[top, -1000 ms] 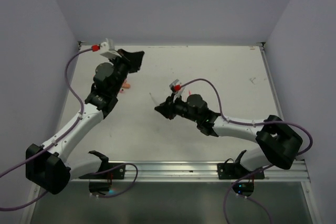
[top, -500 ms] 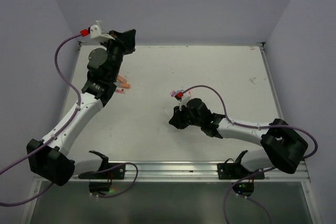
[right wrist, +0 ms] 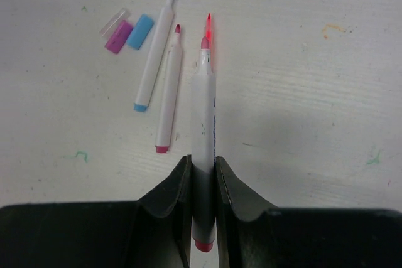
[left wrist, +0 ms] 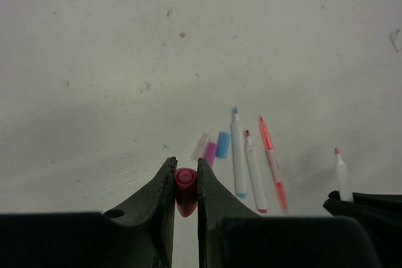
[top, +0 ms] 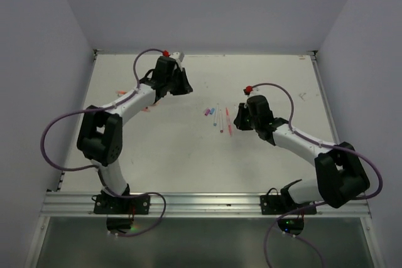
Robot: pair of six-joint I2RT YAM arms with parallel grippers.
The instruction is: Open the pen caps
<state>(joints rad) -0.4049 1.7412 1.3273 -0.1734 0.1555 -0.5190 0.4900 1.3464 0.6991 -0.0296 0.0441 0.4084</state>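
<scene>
My left gripper [left wrist: 185, 174] is shut on a red pen cap [left wrist: 186, 187], held above the table at the back left [top: 182, 85]. My right gripper [right wrist: 203, 167] is shut on a pale-barrelled pen [right wrist: 203, 117] with a bare red tip and a red tail end. It holds the pen right of the laid-out pens [top: 237, 119]. On the table lie an uncapped blue pen [right wrist: 152, 54], a pink pen [right wrist: 168, 92] and a red pen [left wrist: 271, 161]. Beside them lie a pale cap [right wrist: 113, 22], a purple cap [right wrist: 118, 36] and a blue cap [right wrist: 139, 31].
Small orange pieces [top: 146, 110] lie by the left arm's forearm near the left edge. Walls close the table [top: 282, 80] on the left, back and right. A metal rail [top: 207, 202] runs along the near edge.
The left gripper has swung right along the back of the table. The right gripper has moved right and farther back, uncovering the pens and caps in the middle.
</scene>
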